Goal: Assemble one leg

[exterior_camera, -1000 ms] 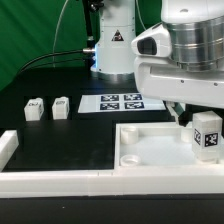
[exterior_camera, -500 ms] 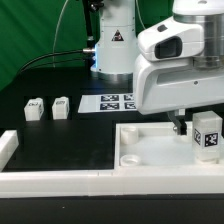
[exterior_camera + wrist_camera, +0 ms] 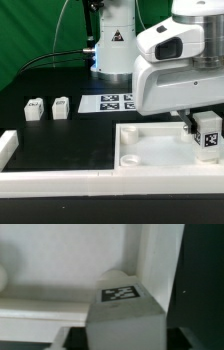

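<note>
My jaws are closing on the leg [image 3: 208, 134] upright (tag showing) beside the white tray's [image 3: 160, 148] wall, exterior view's right.

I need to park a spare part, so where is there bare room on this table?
Bare black table lies between the two loose legs, the marker board and the front white rail. The tray part's floor beside its round socket is also free. Crowded: the tray's corner at the exterior view's right, where the fingers are closing on the leg.
</note>
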Controlling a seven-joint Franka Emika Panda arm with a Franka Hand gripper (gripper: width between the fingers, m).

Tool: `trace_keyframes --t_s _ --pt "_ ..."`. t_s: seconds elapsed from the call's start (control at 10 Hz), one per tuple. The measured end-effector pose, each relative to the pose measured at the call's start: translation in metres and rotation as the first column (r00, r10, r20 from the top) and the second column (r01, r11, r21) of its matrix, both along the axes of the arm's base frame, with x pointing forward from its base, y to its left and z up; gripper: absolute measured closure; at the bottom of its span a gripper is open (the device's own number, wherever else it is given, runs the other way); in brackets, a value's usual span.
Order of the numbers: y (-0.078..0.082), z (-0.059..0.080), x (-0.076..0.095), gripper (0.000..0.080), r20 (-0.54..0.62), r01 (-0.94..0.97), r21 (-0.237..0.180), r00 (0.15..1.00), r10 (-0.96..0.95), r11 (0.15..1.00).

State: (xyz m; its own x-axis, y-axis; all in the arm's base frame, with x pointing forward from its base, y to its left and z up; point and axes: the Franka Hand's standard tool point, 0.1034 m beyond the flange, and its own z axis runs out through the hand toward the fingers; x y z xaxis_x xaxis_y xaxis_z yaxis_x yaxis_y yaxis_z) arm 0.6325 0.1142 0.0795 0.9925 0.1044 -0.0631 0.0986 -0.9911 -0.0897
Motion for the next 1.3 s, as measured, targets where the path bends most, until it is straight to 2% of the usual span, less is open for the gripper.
trace_keyframes --t_s 0.1,0.5,0.7,1.0,1.3 --pt "-0.0003 0.0000 0.0001 0.0509 0.000 0.000 0.000 1.000 0.000 1.000" --pt "-0.0005 0.0000 0.0001 0.0509 -0.006 0.082 -0.006 0.997 -0.082 0.997" --pt "-0.0010 -0.0001 0.0003 0.0509 -0.019 0.256 -0.020 0.966 -0.257 0.966" --pt "-0.0028 -0.0012 0.0006 0.0508 -0.035 0.529 -0.039 0.847 -0.530 0.848" --pt "-0.0047 -0.0016 0.0010 0.0508 -0.043 0.806 -0.078 0.586 -0.809 0.587"
